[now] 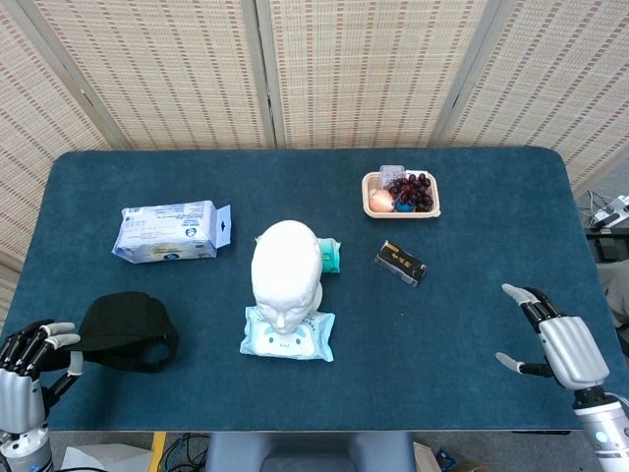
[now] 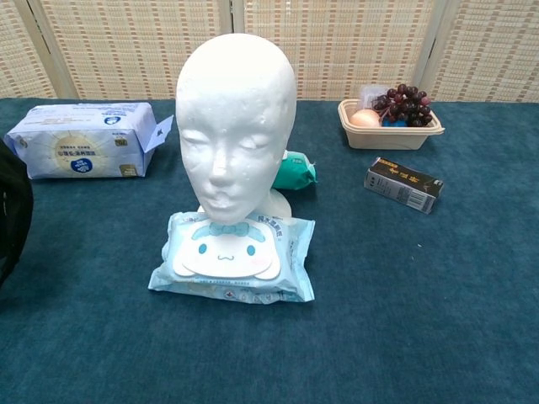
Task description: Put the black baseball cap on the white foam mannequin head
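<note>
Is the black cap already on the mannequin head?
No, the black cap is held above the table, left of the bare mannequin head.
</note>
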